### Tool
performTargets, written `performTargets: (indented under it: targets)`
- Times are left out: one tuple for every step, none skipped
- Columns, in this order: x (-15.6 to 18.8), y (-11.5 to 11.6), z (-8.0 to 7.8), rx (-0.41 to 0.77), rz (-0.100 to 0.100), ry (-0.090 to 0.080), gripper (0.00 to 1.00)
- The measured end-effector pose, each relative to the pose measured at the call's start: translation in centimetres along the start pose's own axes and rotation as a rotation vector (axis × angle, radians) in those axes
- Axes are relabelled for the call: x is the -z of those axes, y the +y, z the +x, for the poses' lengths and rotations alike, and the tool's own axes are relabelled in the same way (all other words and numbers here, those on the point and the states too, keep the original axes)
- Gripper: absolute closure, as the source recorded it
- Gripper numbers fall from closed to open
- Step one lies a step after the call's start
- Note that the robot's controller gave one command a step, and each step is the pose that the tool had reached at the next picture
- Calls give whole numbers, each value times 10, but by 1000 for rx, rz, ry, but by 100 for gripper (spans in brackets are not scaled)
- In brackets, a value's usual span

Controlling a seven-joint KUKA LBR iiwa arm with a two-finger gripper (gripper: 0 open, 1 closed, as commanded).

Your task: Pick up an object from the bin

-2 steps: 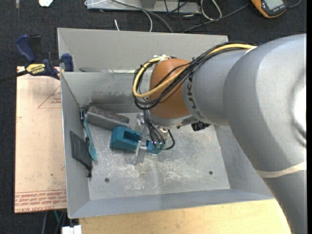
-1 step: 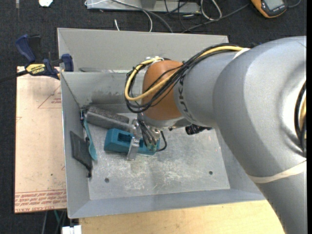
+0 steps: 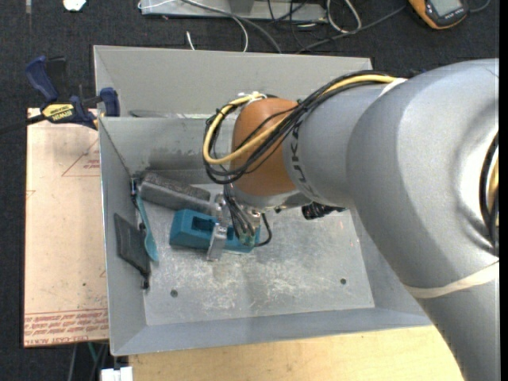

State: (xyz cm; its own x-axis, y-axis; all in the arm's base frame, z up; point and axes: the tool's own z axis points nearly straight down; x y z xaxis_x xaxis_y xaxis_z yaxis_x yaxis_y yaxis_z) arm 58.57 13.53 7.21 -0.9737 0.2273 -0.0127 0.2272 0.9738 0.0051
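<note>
Gripper (image 3: 232,235) is low in the bin (image 3: 286,288), left of centre, right down at the blue block (image 3: 189,230). Jaws: cannot tell whether they are open or closed, because the orange cover (image 3: 262,149) and cables (image 3: 216,145) sit above them and the tip overlaps the block. So no call on whether the block is gripped.

Key relation: the block lies flat on the floor with its long axis roughly left-right in the view, tipped a little so the right end is nearer the front wall. The left part, with a square recess on top, sticks out clear to the left of the gripper. A short blue bit shows to the right of the tip. So the gripper is over the block's right part, not its middle, with no gap visible between them.

Neighbours: a grey brush (image 3: 171,190) lies just behind the block, slanting from upper left toward the gripper, with its right end close to the wrist. A teal strip (image 3: 148,240) and a black piece (image 3: 127,240) are by the left wall, near the block's left end but apart from it.

Judgement: if this is the grasp, the hold is off-centre, so the longer left part may droop or swing on the lift. A straight lift up looks best. The brush is close enough behind to get nudged. The arm comes in from the right, so the wrist hides the block's far side.
</note>
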Motion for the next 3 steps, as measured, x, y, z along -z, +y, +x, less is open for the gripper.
performTargets:
  targets:
    - [30, -1, 4, 1, 5, 14, 100]
    - [55, 0, 2, 2, 2, 8, 100]
    - [68, -1, 3, 4, 4, 11, 100]
